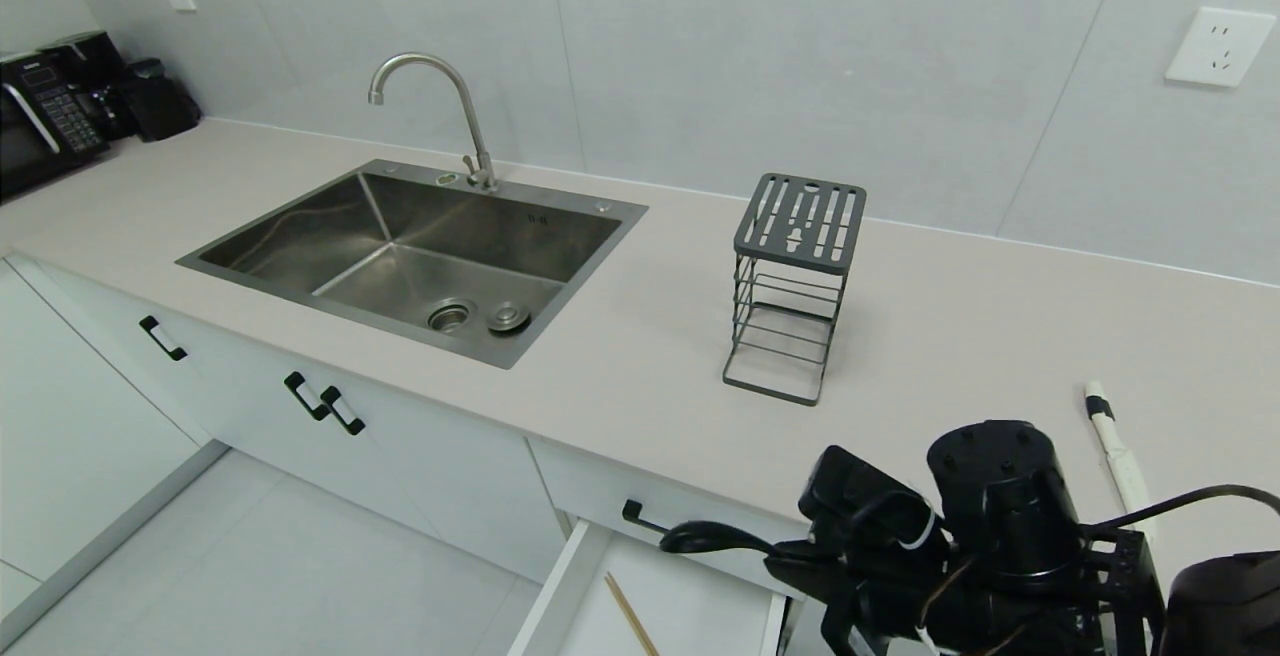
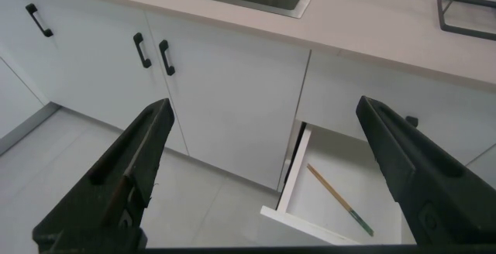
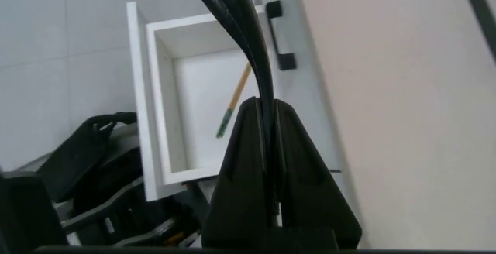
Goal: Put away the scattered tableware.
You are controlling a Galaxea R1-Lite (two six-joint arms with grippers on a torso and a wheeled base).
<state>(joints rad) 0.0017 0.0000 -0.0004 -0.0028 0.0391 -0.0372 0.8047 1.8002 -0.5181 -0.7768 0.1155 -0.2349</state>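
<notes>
A black spoon (image 1: 712,537) with a long curved handle (image 3: 232,14) is held over the open white drawer (image 1: 590,576), and my right gripper (image 3: 267,111) is shut on that handle. In the head view the right gripper (image 1: 790,566) sits at the counter's front edge. A pair of wooden chopsticks (image 2: 337,198) with green tips lies inside the drawer (image 2: 291,176); the right wrist view shows the chopsticks (image 3: 235,99) too. My left gripper (image 2: 263,114) hangs open and empty in front of the cabinets, above the floor beside the drawer. A white-handled utensil (image 1: 1118,446) lies on the counter at the right.
A steel sink (image 1: 250,246) with a curved faucet (image 1: 440,86) is set into the counter on the left. A dark wire rack (image 1: 795,286) stands mid-counter. Black appliances (image 1: 50,106) sit at the far left. Cabinet doors with black handles (image 1: 325,404) run below the counter.
</notes>
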